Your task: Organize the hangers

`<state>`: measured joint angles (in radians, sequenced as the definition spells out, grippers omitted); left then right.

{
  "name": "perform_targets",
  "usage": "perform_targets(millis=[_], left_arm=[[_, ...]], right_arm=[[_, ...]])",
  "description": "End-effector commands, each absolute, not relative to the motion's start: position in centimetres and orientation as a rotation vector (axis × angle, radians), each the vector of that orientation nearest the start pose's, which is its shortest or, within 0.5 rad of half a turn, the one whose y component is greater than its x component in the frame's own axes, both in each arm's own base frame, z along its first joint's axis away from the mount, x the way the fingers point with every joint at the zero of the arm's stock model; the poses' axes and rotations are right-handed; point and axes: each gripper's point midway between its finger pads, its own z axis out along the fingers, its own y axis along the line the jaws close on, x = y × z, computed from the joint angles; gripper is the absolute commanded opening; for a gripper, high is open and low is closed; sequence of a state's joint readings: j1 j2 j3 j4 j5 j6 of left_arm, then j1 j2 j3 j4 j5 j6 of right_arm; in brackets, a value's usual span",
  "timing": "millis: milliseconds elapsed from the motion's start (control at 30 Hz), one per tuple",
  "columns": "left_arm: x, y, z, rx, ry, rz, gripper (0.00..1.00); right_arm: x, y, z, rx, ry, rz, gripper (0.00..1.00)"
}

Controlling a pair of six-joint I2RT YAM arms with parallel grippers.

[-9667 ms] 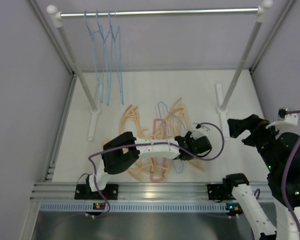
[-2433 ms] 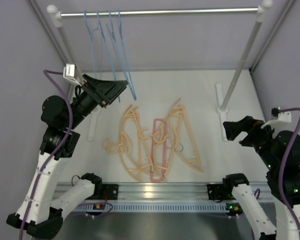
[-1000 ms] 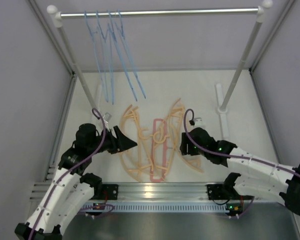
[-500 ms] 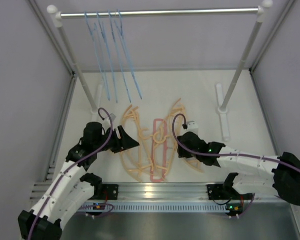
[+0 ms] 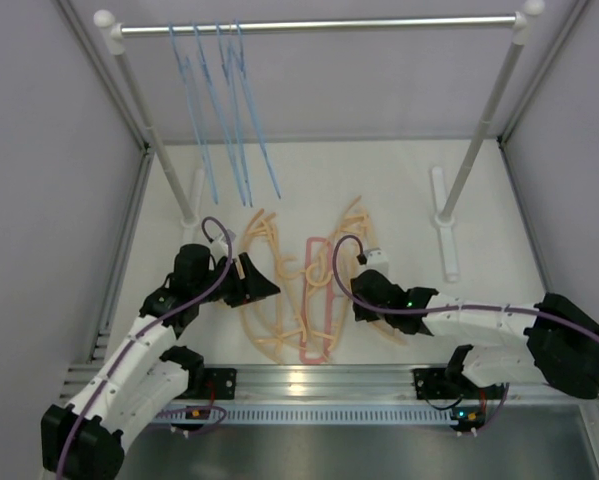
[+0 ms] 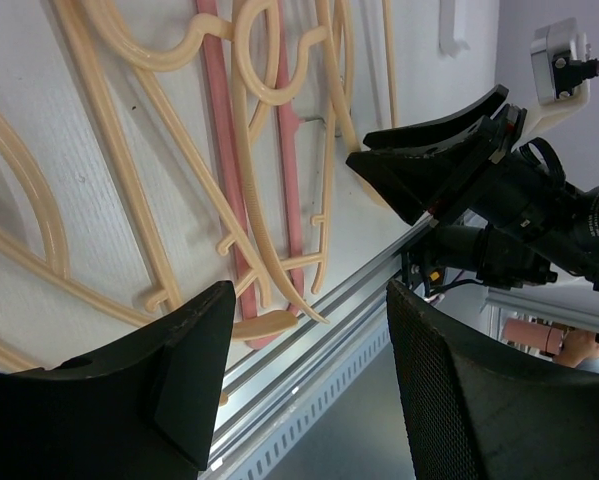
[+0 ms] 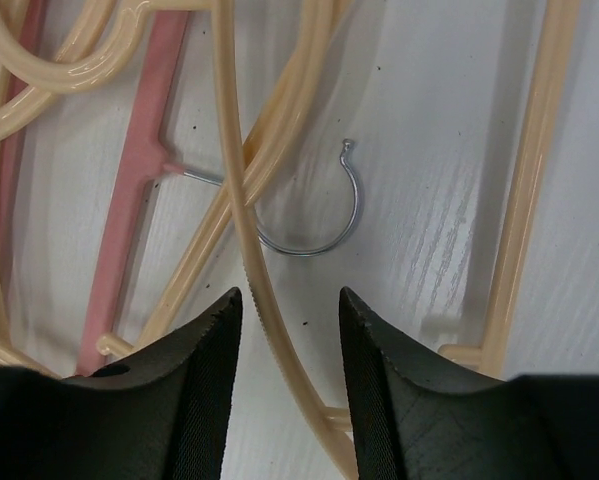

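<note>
Several light-blue wire hangers [image 5: 224, 110] hang at the left end of the rail. On the table lies a tangle of peach-orange hangers [image 5: 269, 300] with a pink-red hanger [image 5: 317, 300] among them. My left gripper [image 5: 262, 283] hovers open at the pile's left edge, holding nothing. In the left wrist view the left gripper [image 6: 309, 295] looks across the peach hangers [image 6: 129, 170] to the right gripper [image 6: 429, 170]. My right gripper [image 7: 289, 300] is low over the pile, open, with one peach hanger arm [image 7: 241, 200] between its fingers. The pink hanger's metal hook [image 7: 351, 210] lies just ahead.
The silver rail [image 5: 319, 22] spans the back on two slanted posts [image 5: 159, 150] [image 5: 484, 130] with white feet [image 5: 445, 235]. An aluminium frame [image 5: 299, 380] runs along the near edge. Walls close in on both sides.
My right gripper has slid left onto the pile and its jaws have narrowed around a peach arm. The left gripper moved left to the pile's edge. The blue hangers swung away from vertical.
</note>
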<state>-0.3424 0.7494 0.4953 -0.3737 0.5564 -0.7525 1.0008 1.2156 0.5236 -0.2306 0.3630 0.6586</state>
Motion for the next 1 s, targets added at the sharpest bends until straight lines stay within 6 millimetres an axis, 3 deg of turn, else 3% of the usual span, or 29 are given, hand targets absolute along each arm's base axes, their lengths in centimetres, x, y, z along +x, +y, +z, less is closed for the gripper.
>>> perform_targets(millis=[0,367,567,700,833,967], left_arm=[[18.5,-19.1,15.1,-0.097,2.294,-1.2,0.66],[18.4,-18.9,13.7,-0.111,2.325,-1.179,0.65],[18.4,-18.8,13.5,-0.122,2.325,-1.172,0.65],[18.4,-18.7,13.3,-0.128,2.33,-1.171,0.64],[18.4,-18.8,13.3,-0.133,2.33,-1.173,0.64],[18.4,-18.7,13.4,-0.14,2.328,-1.172,0.64]], right_arm=[[18.8,22.6,3.6,-0.254,2.371,0.336,0.41],[18.7,23.2,2.4,-0.282,2.382,0.35,0.3],[18.4,22.9,2.4,-0.301,2.386,0.345,0.11],[18.5,23.1,3.9,-0.289,2.357,0.388,0.0],[18.4,23.0,5.9,-0.29,2.331,0.414,0.0],[18.4,23.5,10.1,-0.272,2.257,0.513,0.0]])
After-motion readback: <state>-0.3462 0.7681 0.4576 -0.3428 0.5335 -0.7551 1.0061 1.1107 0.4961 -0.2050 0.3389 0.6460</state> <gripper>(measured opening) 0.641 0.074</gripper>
